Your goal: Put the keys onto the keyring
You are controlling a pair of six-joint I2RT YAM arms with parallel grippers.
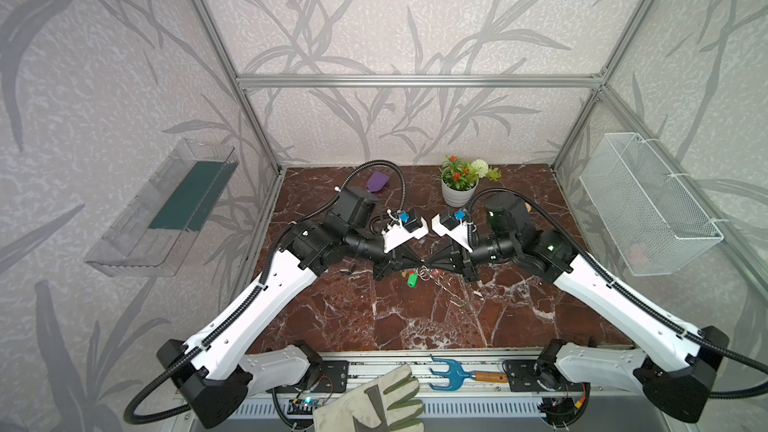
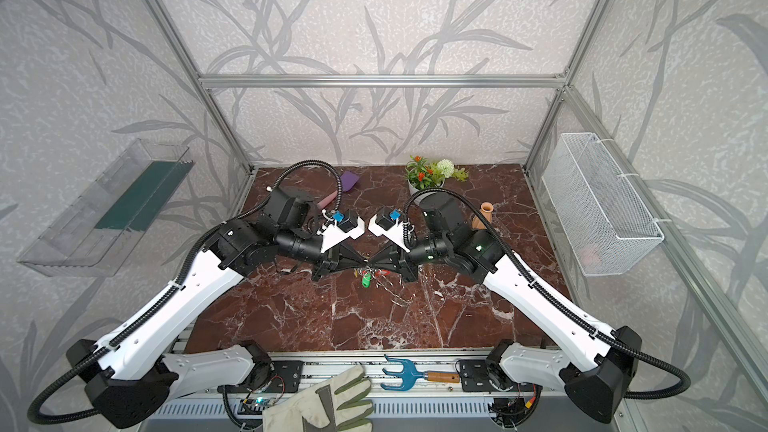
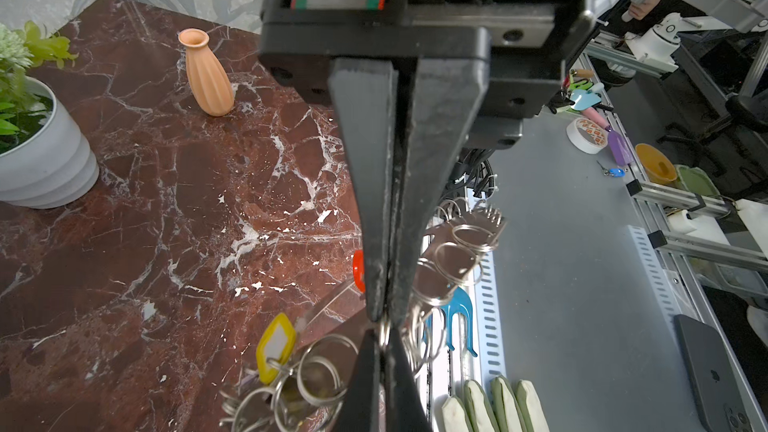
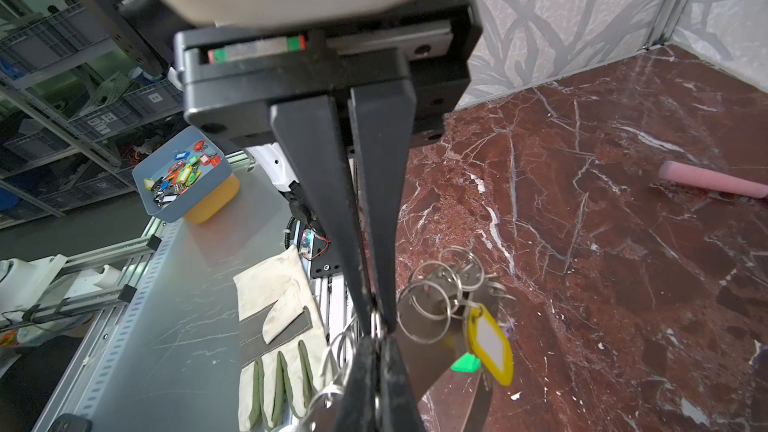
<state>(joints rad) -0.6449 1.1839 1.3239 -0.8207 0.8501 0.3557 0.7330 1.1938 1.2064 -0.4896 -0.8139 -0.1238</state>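
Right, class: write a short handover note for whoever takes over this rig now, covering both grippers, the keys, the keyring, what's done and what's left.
Left gripper: shut on a silver ring, tip to tip with the right one.
Right gripper: shut, seemingly on the same ring.
Keyring: grey band hanging beside the tips, over the middle of the table.
Keys: yellow key hangs among the rings; green key and red key are close below the tips.
Done: yellow looks attached; the others I cannot tell.
Left: thread any loose keys, then release.
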